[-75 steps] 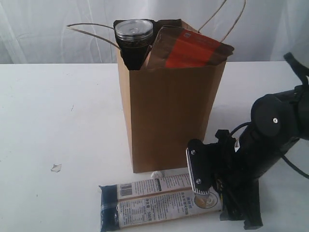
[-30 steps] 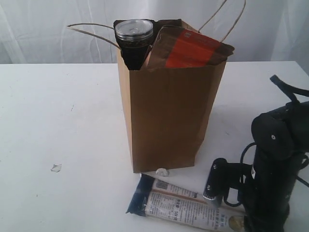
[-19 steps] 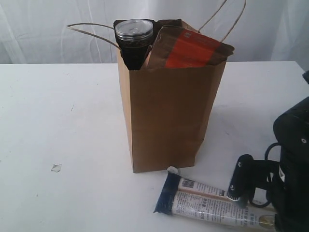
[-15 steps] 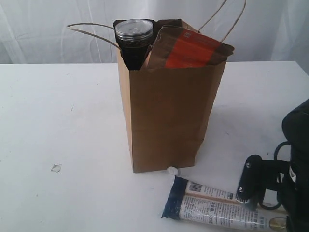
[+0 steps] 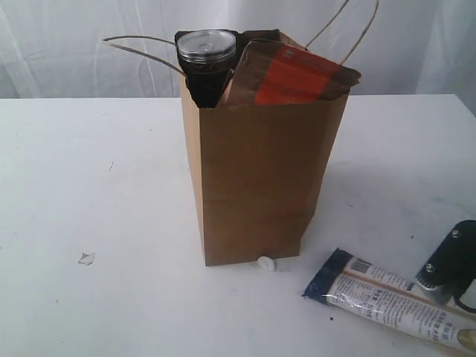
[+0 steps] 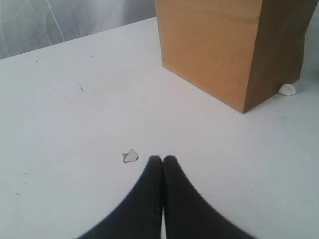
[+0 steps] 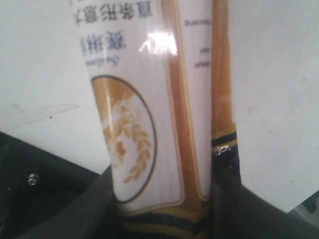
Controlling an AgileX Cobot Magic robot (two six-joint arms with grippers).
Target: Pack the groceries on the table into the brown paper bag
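The brown paper bag (image 5: 256,178) stands upright mid-table, its side also in the left wrist view (image 6: 219,50). A dark silver-lidded can (image 5: 206,56) and a brown pouch with an orange label (image 5: 297,74) stick out of its top. The long navy-tan packet (image 5: 387,297) lies low over the table (image 5: 89,171) at the front right, navy end toward the bag. My right gripper (image 5: 446,286) is shut on its far end; the packet (image 7: 149,99) fills the space between the black fingers (image 7: 94,209). My left gripper (image 6: 163,160) is shut and empty above the table.
A tiny clear wrapper scrap (image 5: 86,258) lies front left, well beyond my left fingertips (image 6: 130,156). A small white lump (image 5: 264,262) sits at the bag's front base (image 6: 287,89). The bag's string handles (image 5: 141,44) arch above it. A white curtain hangs behind.
My right gripper has pulled the long packet rightward along the table's front, from in front of the bag to the right corner. Most of the arm has left the exterior view. The bag has not moved.
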